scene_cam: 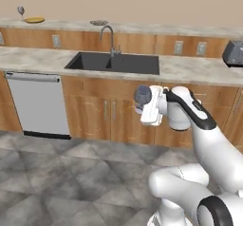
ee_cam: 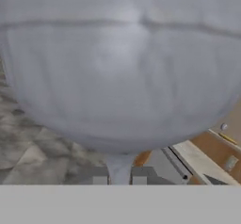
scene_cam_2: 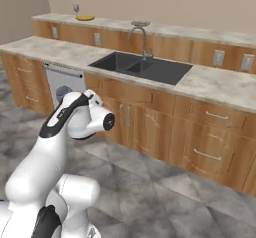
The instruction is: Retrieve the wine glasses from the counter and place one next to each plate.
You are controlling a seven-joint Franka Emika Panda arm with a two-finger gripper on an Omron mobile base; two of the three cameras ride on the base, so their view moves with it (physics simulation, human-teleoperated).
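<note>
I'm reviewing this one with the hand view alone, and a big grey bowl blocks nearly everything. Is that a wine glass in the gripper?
Observer: Yes. The left base view shows the held wine glass in the gripper, in front of the sink cabinet.
Operator: Where's the other glass?
Observer: The second wine glass stands beside the yellow plate on the far bar top.
Operator: And the grey plate?
Observer: The grey plate has no glass beside it.
</note>
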